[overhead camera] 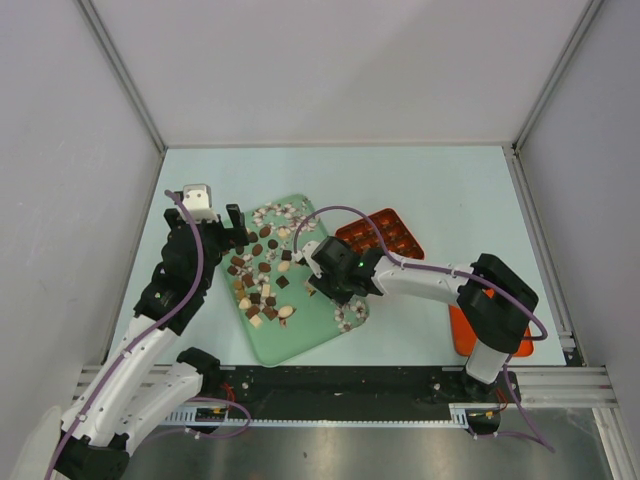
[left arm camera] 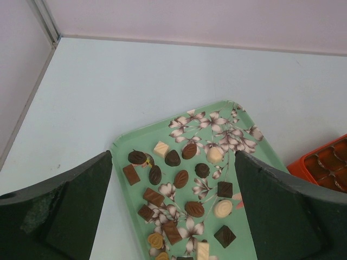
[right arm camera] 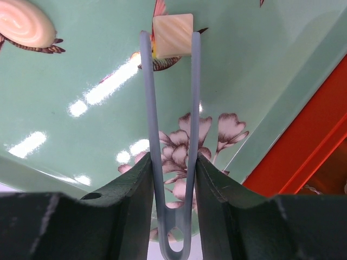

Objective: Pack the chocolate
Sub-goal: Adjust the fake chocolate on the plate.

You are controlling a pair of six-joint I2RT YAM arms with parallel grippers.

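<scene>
Farthest left, the left gripper [left arm camera: 173, 157] is raised high by the far-left corner of the green flowered tray [overhead camera: 300, 335], its jaws wide apart and empty. Its fingers cut off the lower corners of the left wrist view. The chocolate [left arm camera: 181, 179] lies loose across the tray on the worktop [overhead camera: 400, 180]: dark, brown and cream pieces, with those nearest the camera running out of frame.

Further right, the right gripper [right arm camera: 173, 162] is clamped on thin grey-blue tweezers [right arm camera: 162, 216]. Their tips flank a cream square piece [right arm camera: 172, 33] over the tray. Whether the tips pinch it, or whether it is lifted, cannot be told.

The orange box [overhead camera: 380, 235] sits just beside the tray's far-right edge, its cells too small to read from above. An orange sheet [overhead camera: 462, 335] lies largely hidden under the right arm.
</scene>
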